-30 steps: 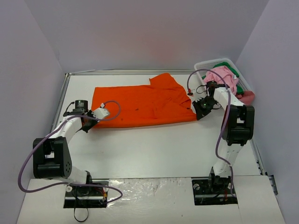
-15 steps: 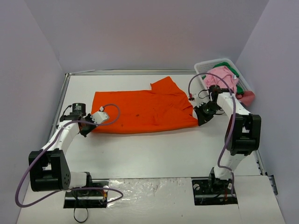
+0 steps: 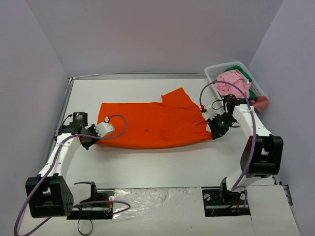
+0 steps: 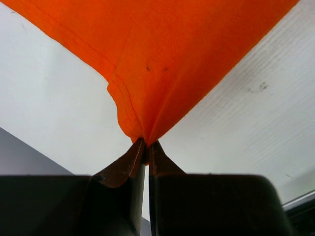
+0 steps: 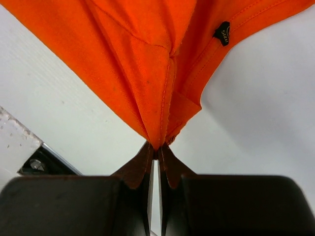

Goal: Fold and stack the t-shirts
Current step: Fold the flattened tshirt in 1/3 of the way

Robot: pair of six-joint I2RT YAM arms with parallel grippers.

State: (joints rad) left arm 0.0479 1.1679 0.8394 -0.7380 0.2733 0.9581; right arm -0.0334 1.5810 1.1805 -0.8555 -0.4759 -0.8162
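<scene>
Fabric of the orange t-shirt [image 3: 147, 125] is pinched by left claw [image 4: 146, 145] and right claw [image 5: 156, 150]; black tag [image 5: 222, 33] unreadable.

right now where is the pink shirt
Top view: the pink shirt lies in the white basket at the far right corner, beyond the right end effector.

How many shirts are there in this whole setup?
4: an orange shirt lying on the table, plus a pink shirt, a green shirt and a darker red shirt piled in the basket, which may hide more.
</scene>
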